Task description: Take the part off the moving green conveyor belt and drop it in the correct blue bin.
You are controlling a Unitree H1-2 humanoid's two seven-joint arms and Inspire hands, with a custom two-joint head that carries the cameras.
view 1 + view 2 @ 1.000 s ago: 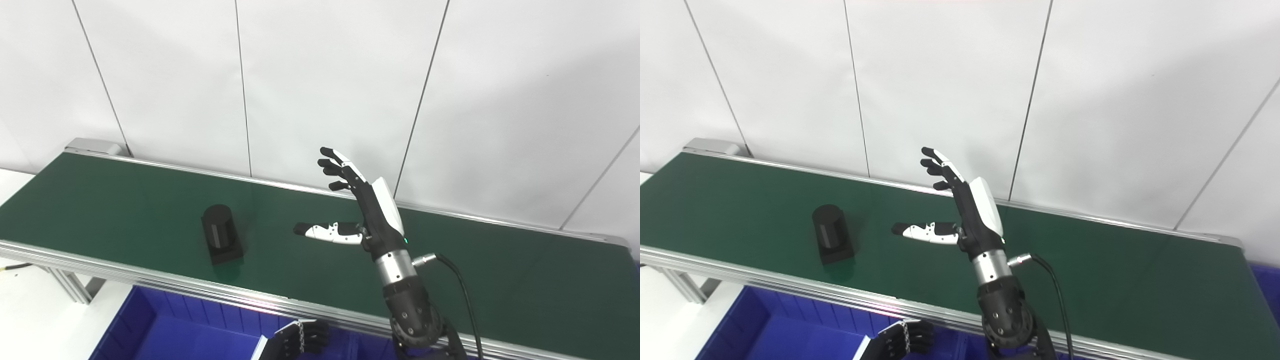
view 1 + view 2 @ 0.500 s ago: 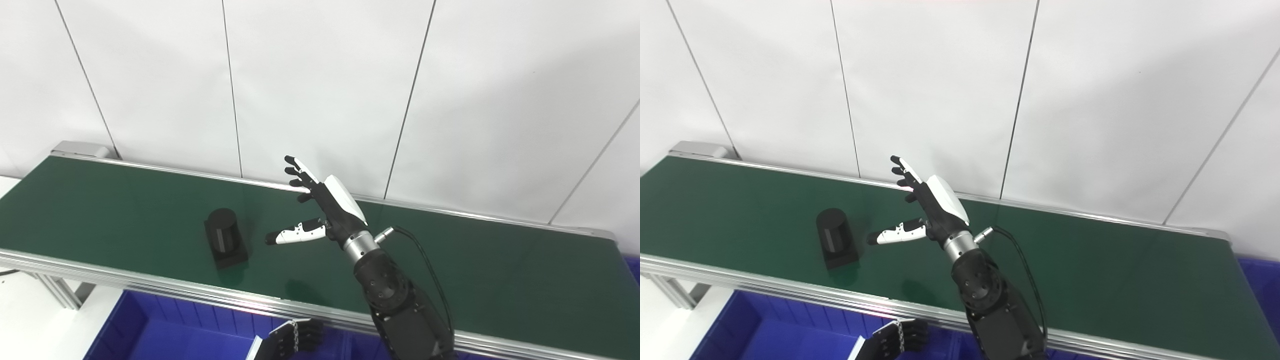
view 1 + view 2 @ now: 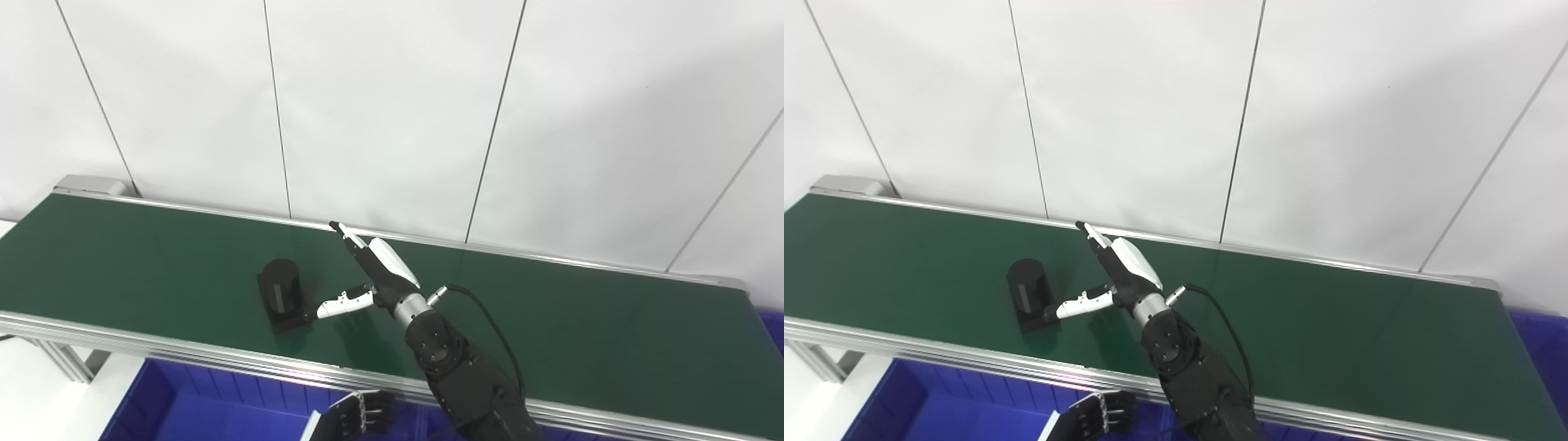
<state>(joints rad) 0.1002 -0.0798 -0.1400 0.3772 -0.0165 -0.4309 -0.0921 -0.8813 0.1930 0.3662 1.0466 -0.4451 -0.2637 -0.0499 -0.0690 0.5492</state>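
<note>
A black cylindrical part (image 3: 280, 292) on a square black base lies on the green conveyor belt (image 3: 153, 257), left of centre. My right hand (image 3: 367, 269) reaches over the belt just right of the part. It is open, fingers stretched toward the back rail, and the thumb tip is at the part's base. My left hand (image 3: 358, 416) sits low at the bottom edge over the blue bin (image 3: 202, 407), fingers curled and holding nothing.
The belt's aluminium front rail (image 3: 184, 355) runs between the part and the blue bin below. A second blue bin (image 3: 1543, 349) shows at the far right past the belt's end. A white panelled wall stands behind the belt.
The right hand has lowered and reached left until its thumb meets the part's base. The part has drifted slightly right on the belt. The camera has also shifted.
</note>
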